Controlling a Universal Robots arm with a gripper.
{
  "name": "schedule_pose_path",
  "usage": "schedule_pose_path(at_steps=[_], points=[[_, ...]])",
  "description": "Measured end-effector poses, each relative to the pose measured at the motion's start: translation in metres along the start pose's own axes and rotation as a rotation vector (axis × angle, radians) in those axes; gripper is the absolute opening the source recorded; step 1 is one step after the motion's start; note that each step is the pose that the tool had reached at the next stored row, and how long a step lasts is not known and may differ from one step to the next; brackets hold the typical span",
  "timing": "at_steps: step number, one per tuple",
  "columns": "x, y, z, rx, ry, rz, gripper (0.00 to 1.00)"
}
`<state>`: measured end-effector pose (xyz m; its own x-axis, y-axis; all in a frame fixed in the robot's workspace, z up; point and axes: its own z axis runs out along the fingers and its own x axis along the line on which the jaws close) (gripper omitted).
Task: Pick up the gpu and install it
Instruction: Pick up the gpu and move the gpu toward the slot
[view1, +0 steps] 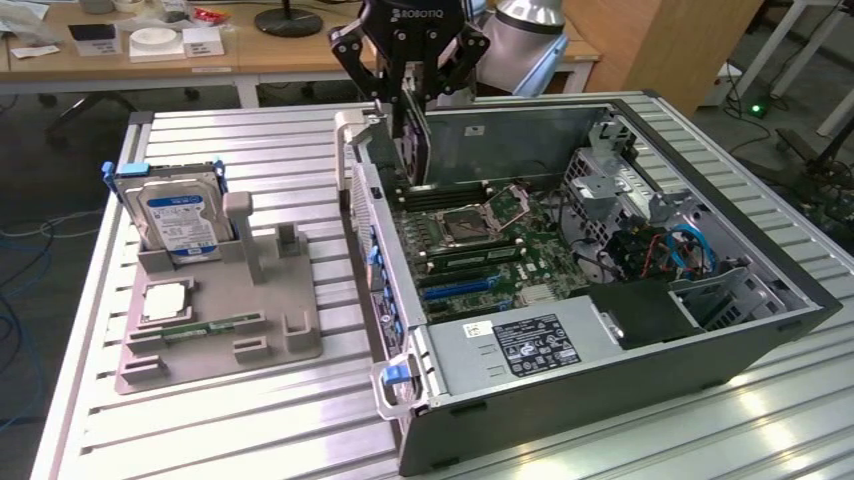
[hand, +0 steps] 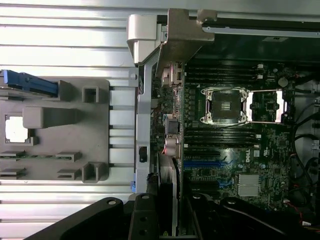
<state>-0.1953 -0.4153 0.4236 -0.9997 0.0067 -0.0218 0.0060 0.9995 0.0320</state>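
One open computer case (view1: 601, 400) was set on the slatted metal table (view1: 240, 430), with its labelled power supply (view1: 534, 345) at the nearest end. Just beside the case, toward the exterior view's left, a grey fixture tray (view1: 254, 290) was laid on the table. A memory stick (view1: 214, 327) was stood on its long edge and a square processor chip (view1: 163, 303) was laid flat on it, and a hard drive (view1: 180, 222) with a blue-white label was stood upright at its farther end. Deeper inside the case the motherboard (view1: 501, 260) was exposed, with blue expansion slots (view1: 461, 288) nearer and the open processor socket (view1: 474, 222) beyond them. Over the far end of the case the gripper (view1: 416, 95) was pointed downward. The gpu (view1: 416, 150) was pinched between its fingers (hand: 142, 220) by the upper part and hung upright, reaching down into the case close to the perforated rear wall (view1: 360, 210). In the wrist view the gpu (hand: 168, 180) was seen edge-on, running alongside that wall. Whether its lower edge touched the motherboard could not be told. Farthest back, a wooden table (view1: 267, 55) was seen behind the arm.
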Motion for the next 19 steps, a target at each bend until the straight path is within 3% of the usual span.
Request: schedule_pose_path(at_steps=[19], points=[[-0.027,0.0002,0.0006,0.0,0.0,0.0,0.27]])
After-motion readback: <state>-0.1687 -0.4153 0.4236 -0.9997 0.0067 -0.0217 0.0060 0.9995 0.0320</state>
